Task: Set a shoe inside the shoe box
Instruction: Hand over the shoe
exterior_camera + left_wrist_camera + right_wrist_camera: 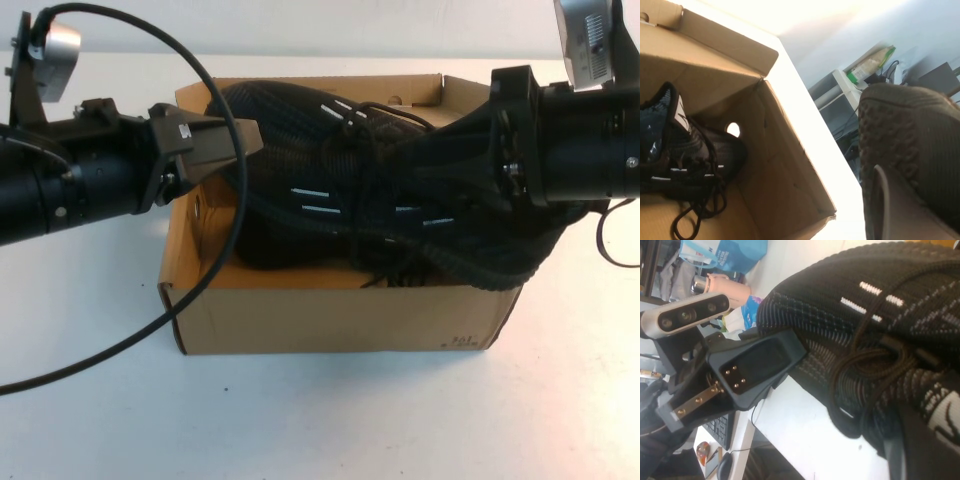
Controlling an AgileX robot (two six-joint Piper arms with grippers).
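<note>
Plainly, much of the scene is masked: in the high view the right gripper (470,140) is buried against the black knit shoe (330,180), so its fingertips cannot be seen and whether it is clamped on the shoe cannot be told, though its dark body presses right into the shoe's upper at the box's right side. The shoe's laces (865,370) tangle over the upper in the right wrist view, which is filled by the knit fabric, hiding the box below it. Two shoes appear in all: the one bulging above the rim of the cardboard shoe box (330,320) in the high view, and a second black shoe (685,150) lying low on the box floor in the left wrist view, its laces trailing on the cardboard; how the two sit against each other is hard to make out. The left gripper (235,140) hovers at the box's left rim, its tan fingers drawn together with nothing between them, tips just touching or just beside the raised shoe's heel end. In the left wrist view a dark textured shoe sole (910,150) fills the near side, blurred and cut off by the edge. One box stands on the white table (320,420), and a black cable (150,330) loops across the table at left.
</note>
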